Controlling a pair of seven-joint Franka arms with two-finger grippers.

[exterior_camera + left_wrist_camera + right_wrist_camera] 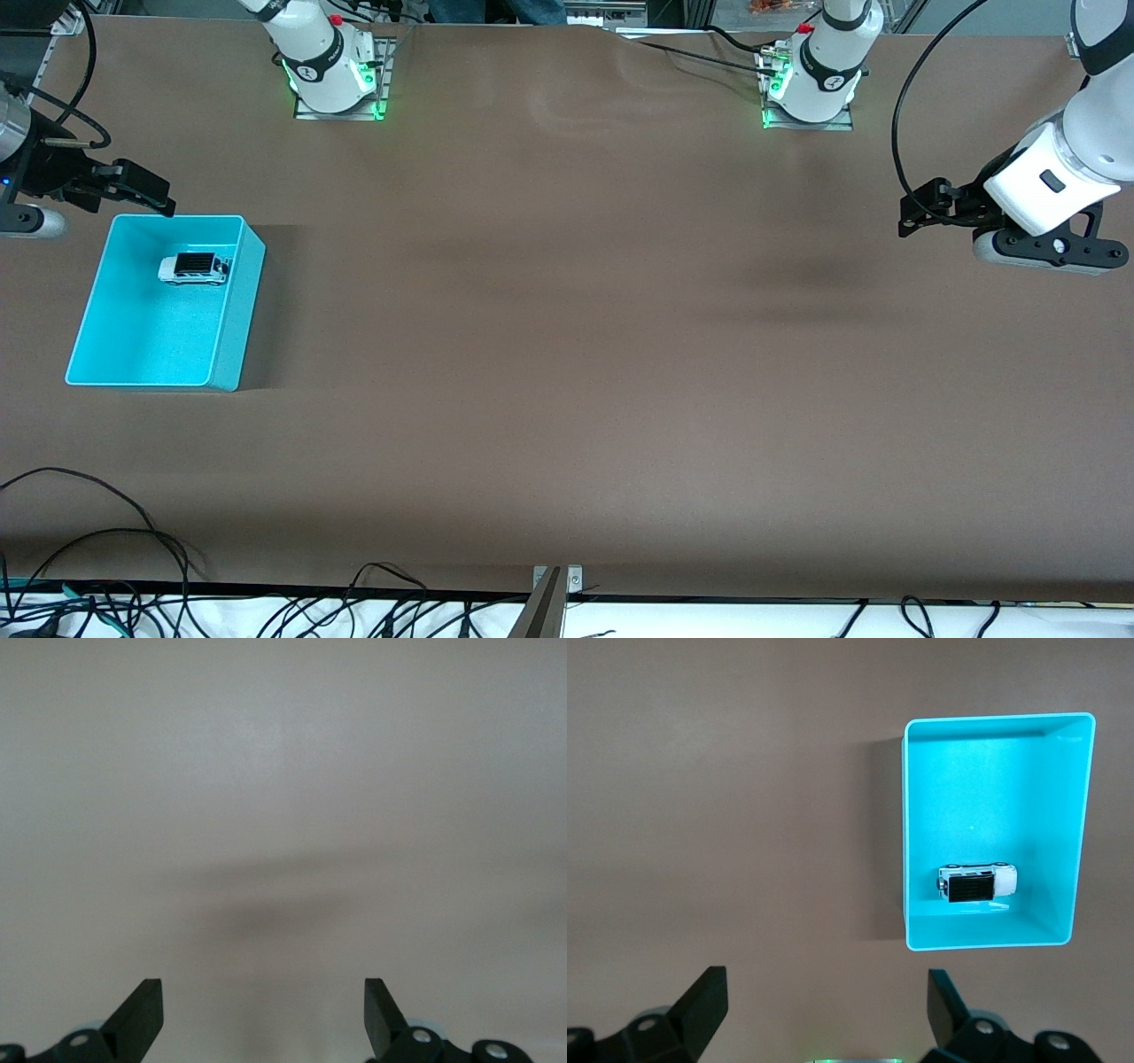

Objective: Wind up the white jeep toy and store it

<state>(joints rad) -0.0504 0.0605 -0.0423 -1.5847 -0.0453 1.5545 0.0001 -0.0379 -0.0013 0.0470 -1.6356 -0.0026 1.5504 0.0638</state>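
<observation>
The white jeep toy (194, 268) with its black roof panel lies inside the turquoise bin (239, 301), at the bin's end farther from the front camera; it also shows in the right wrist view (976, 883) within the bin (993, 942). My right gripper (146, 193) is open and empty, up in the air just off the bin's corner at the right arm's end of the table; in the right wrist view (824, 1001) only bare table lies between its fingers. My left gripper (921, 213) is open and empty, up over bare table at the left arm's end; it also shows in the left wrist view (263, 1010).
Loose black cables (106, 532) trail along the table's edge nearest the front camera. The two arm bases (337, 80) (811, 89) stand along the edge farthest from it. A metal bracket (554, 594) sits at the near edge's middle.
</observation>
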